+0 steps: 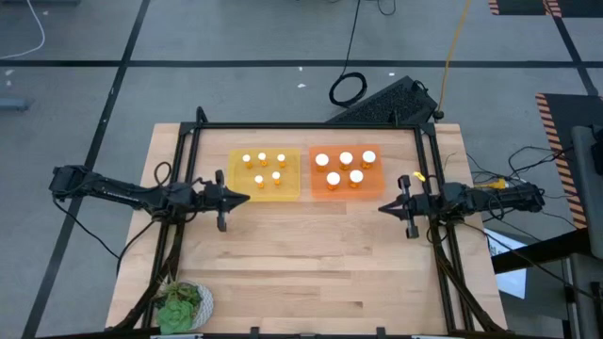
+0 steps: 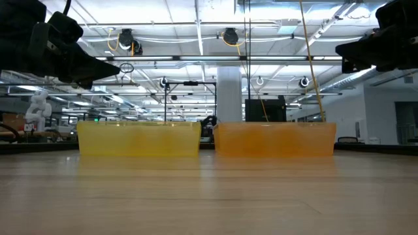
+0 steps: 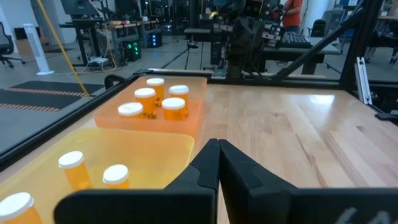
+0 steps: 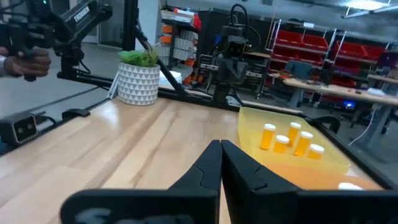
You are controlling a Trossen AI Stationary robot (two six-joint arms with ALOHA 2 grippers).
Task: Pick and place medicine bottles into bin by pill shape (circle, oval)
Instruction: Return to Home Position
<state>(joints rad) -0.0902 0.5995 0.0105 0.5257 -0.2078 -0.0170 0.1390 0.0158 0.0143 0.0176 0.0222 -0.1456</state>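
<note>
Your medicine bottles (image 1: 263,168) stood sorted: five narrow-capped in the yellow bin (image 1: 265,191), five wide-capped in the orange bin (image 1: 346,191), the bins side by side at the tabletop's (image 1: 311,250) far middle. Your left pincer (image 1: 243,198) hung just before the yellow bin, fingers closed and empty. Your right pincer (image 1: 383,206) hung near the orange bin, likewise closed and empty.

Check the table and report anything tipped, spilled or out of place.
Nothing stands out. Five narrow-capped bottles stand upright in the yellow bin, five wide-capped bottles in the orange bin. Left gripper and right gripper sit shut, holding nothing.
</note>
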